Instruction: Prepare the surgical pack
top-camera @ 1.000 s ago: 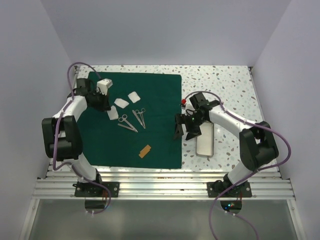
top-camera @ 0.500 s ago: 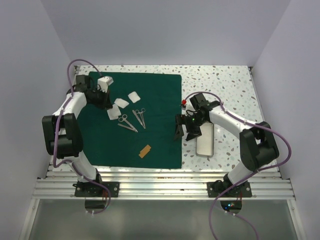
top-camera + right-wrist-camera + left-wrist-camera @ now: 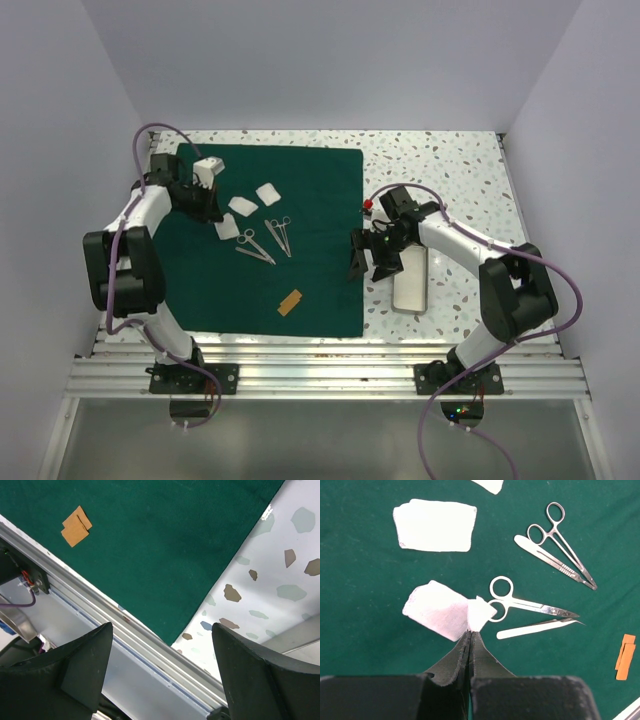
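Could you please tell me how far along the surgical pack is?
Done: the green drape lies flat with scissors and other tools on it. In hand: the shut left gripper has its tips at a gauze pad; the right gripper is open and empty. Left: the tray sits beside the drape, nothing wrapped yet.
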